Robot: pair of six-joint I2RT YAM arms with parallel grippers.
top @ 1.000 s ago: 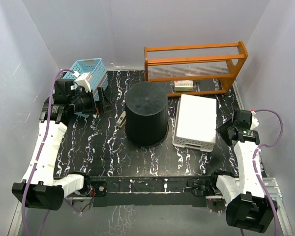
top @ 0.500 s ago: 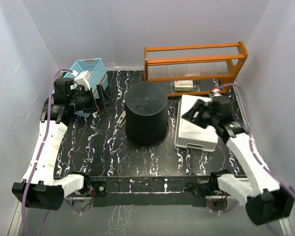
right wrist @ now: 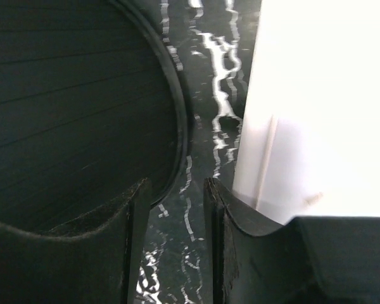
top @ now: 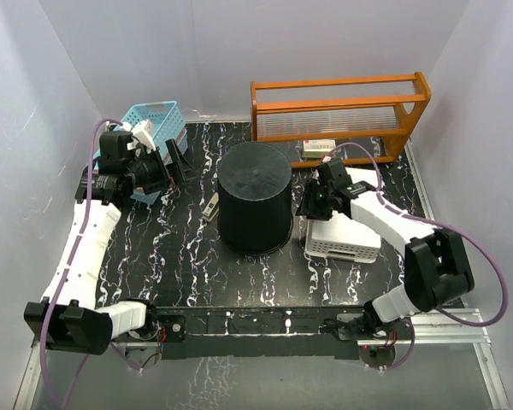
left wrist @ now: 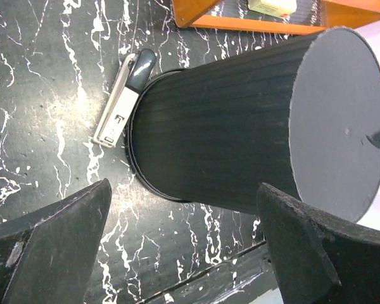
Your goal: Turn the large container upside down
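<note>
Ribbed black bucket (top: 255, 213) (tapered, round), veined tabletop (top: 167, 256)

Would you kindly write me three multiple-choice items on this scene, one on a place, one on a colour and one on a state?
1. Where does the stapler lie?
A) beside the large container, on its left
B) on top of it
C) inside it

2. What colour is the basket at the back left corner?
A) pink
B) blue
C) green

3. How does the large container stand?
A) rim up
B) on its side
C) rim down, flat base up

Answers:
1 A, the left wrist view shows it lying by the rim.
2 B, the top view shows light blue.
3 C, the closed flat base faces upward.
</note>
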